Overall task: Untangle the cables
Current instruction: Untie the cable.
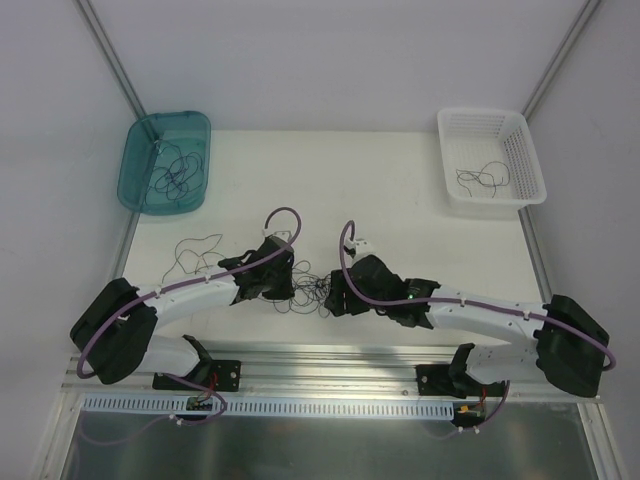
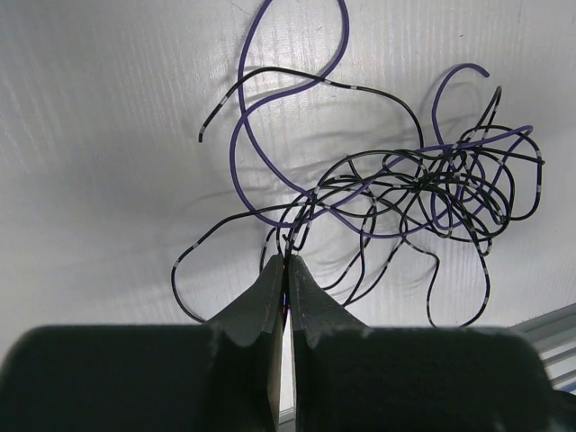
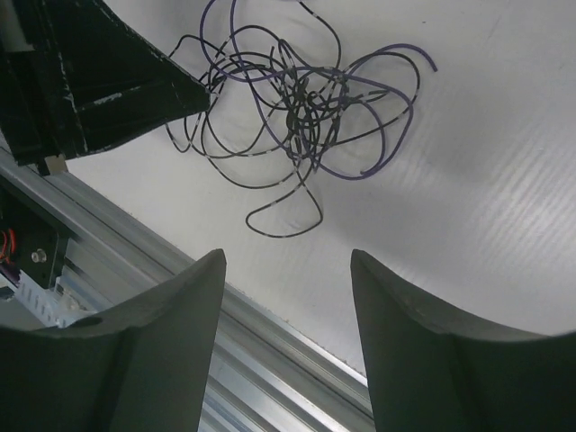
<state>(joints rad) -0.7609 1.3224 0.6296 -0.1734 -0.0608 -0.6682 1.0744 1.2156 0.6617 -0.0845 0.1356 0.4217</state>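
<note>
The cables point(image 1: 310, 288) lie as a small tangle of thin black and purple strands on the white table between my two grippers. In the left wrist view the tangle point(image 2: 423, 189) spreads ahead and to the right. My left gripper point(image 2: 286, 259) is shut, with a strand or two pinched at its tips at the tangle's near edge. It also shows in the top view point(image 1: 287, 285). My right gripper point(image 3: 288, 256) is open and empty, a little short of the tangle point(image 3: 297, 108), near the table's front edge. It also shows in the top view point(image 1: 335, 297).
A teal bin point(image 1: 200, 125) at back left holds several loose strands. A white basket point(image 1: 480, 113) at back right holds one strand. Another loose strand point(image 1: 195, 255) lies just behind the left arm. An aluminium rail point(image 3: 270, 360) runs along the front edge.
</note>
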